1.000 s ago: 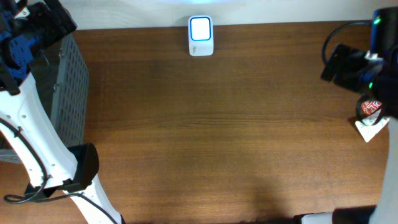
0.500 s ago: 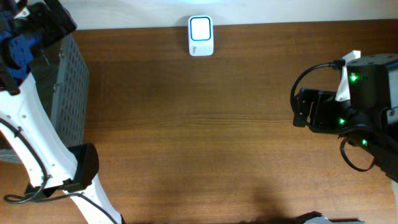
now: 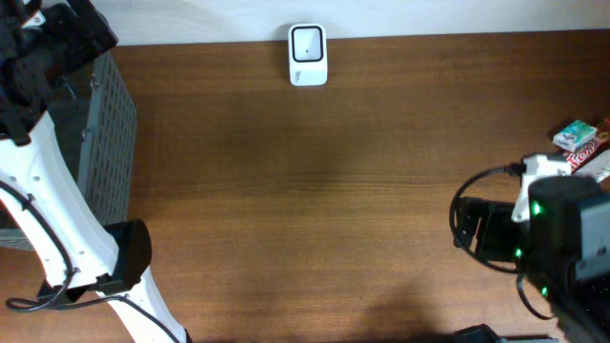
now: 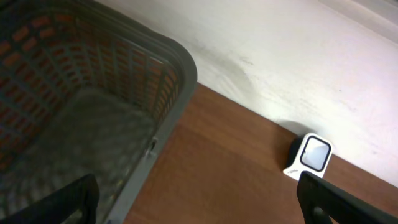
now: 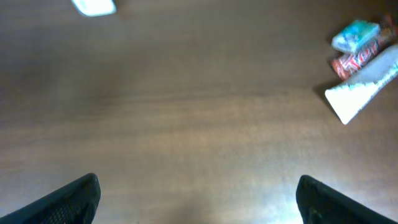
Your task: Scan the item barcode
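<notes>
Right wrist view shows part of the white tube [image 5: 364, 84], just beside a red bar [image 5: 360, 59] and teal packet [image 5: 354, 34] on the counter [image 5: 186, 112]; overhead, the arm [image 3: 562, 229] covers most of it. Right claw [image 5: 198, 186] and left claw [image 4: 198, 186] both gape wide, empty, the left above a basket [image 4: 93, 93] near the scanner [image 4: 311, 155].

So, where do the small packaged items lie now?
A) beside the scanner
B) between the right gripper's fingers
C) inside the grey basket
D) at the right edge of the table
D: the green packet, the red bar and the white tube lie together at the right edge of the table, far from the scanner at the back edge.
</notes>
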Motion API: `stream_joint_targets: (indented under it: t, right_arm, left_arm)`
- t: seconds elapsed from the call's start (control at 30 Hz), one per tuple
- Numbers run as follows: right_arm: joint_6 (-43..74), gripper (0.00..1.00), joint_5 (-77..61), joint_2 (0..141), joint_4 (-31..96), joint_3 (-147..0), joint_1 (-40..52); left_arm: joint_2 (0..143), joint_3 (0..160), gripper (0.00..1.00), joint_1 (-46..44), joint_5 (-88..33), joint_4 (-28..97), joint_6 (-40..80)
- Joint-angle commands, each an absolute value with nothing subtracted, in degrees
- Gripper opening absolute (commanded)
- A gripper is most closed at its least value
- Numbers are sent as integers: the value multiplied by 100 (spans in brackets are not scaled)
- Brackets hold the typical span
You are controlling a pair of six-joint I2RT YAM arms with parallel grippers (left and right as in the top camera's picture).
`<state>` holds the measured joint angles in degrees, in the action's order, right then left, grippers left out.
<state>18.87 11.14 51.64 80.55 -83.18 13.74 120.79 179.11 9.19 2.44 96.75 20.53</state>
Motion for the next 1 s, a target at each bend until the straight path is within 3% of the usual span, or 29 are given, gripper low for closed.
stream_joint_targets:
  t: [0.0,0.2,0.33,0.47,0.97]
  right_arm:
    - [1747,99,1210,4200,7481,-7083,985]
    - [1066,99,718,2379,5231,-4504,351]
    - [-21,99,-379,1592,3852,-3087,-80]
    - [-84,99,-454,880,2646,-1981,-115]
    - [-281,99,-615,19,-82,-270,-244]
  left_arm:
    - [11998,17930,99,956,281,9671,1964]
    - [11998,17930,99,954,281,9671,1964]
    - [11998,17928,99,956,281,9671,1964]
    - [11998,17930,99,956,281,9671,1964]
    - [11998,17930,99,956,281,9671,1964]
